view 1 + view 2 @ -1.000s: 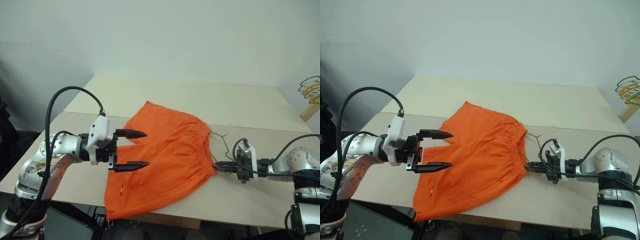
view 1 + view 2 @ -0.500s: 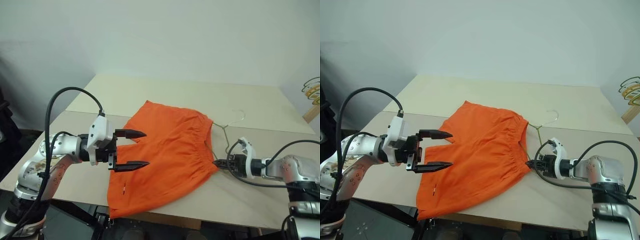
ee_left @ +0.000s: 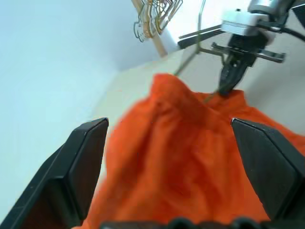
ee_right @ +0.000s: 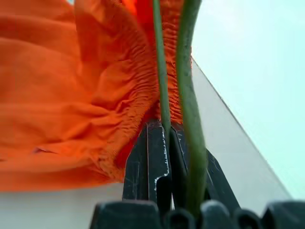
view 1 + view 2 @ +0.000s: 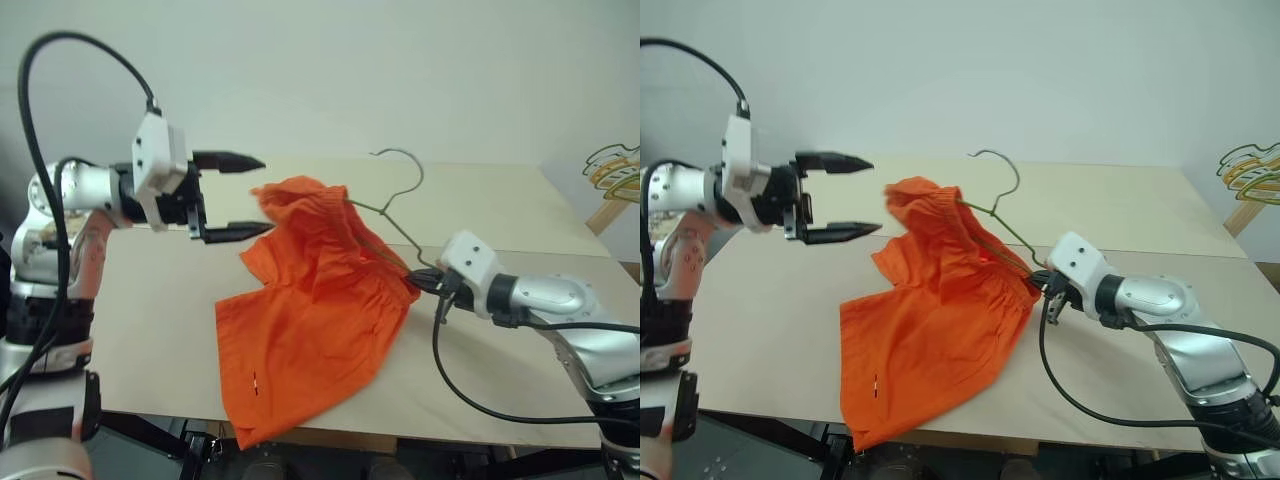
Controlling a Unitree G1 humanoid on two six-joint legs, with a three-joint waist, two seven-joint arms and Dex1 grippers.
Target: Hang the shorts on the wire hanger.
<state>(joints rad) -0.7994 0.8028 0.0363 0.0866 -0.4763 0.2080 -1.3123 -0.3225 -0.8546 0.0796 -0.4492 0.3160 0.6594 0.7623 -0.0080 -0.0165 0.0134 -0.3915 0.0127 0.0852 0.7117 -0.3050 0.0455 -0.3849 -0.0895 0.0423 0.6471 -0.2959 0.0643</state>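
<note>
Right wrist view: right hand point(image 4: 164, 157) clamps the wire hanger point(image 5: 385, 215), lifting the shorts point(image 5: 310, 320); left hand point(image 5: 235, 195) gapes beside them.

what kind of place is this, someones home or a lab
Most likely a lab or test room, not a home: a bare pale table against a plain wall, a bunch of spare hangers at the side, and just the shorts on the wire hanger as work items.

no readable text, labels or signs.
</note>
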